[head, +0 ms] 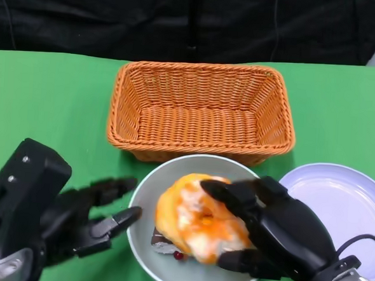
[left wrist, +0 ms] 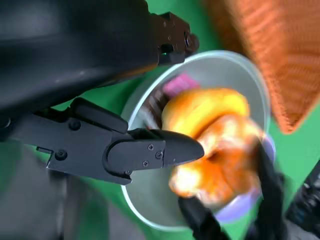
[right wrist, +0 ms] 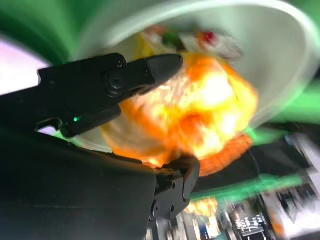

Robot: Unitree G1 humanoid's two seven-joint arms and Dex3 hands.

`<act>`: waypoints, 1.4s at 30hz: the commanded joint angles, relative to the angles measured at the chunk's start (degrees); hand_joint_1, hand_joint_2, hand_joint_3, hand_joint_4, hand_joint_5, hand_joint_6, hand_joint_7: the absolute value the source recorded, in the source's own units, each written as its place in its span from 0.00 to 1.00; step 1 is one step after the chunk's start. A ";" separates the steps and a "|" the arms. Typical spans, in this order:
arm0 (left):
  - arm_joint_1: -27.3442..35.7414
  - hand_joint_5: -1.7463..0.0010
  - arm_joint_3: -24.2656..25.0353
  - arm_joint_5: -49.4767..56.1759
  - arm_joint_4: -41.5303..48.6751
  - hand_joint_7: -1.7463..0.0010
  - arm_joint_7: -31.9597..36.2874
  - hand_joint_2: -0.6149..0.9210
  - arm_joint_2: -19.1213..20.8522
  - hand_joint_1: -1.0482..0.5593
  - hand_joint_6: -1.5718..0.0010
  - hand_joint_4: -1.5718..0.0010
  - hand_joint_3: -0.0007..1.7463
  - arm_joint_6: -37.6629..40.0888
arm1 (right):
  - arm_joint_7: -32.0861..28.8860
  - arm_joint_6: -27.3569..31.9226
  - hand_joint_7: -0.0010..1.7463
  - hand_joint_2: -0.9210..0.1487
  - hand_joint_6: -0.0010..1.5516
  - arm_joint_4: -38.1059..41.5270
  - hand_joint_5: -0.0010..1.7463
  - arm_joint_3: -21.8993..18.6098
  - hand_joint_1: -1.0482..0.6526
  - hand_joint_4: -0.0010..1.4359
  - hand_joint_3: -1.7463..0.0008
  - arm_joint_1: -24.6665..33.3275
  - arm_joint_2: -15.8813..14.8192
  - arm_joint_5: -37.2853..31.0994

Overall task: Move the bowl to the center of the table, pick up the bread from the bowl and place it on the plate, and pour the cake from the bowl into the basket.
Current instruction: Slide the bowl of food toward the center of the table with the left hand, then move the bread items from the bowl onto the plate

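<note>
**Now your right hand is on the bread**

Look at the near middle of the green table (head: 44,93): the grey-green bowl (head: 147,195) sits just in front of the orange wicker basket (head: 202,109). Your right hand (head: 277,232) has its fingers wrapped over and under the glazed orange bread (head: 192,220) inside the bowl — the right wrist view shows fingers on both sides of it. A dark slice of cake (head: 165,244) peeks out beneath the bread. Your left hand (head: 84,220) is spread, holding nothing — fingertips just beside the bowl's left rim. Right of the bowl lies the pale lilac plate (head: 346,207).
</note>
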 commanded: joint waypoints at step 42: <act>12.84 0.83 4.37 9.90 -10.85 0.98 0.81 1.00 2.42 0.33 0.80 0.83 0.21 -16.73 | -13.37 -20.06 0.99 0.78 0.53 -5.81 1.00 -8.29 0.57 0.75 0.00 3.12 0.55 19.63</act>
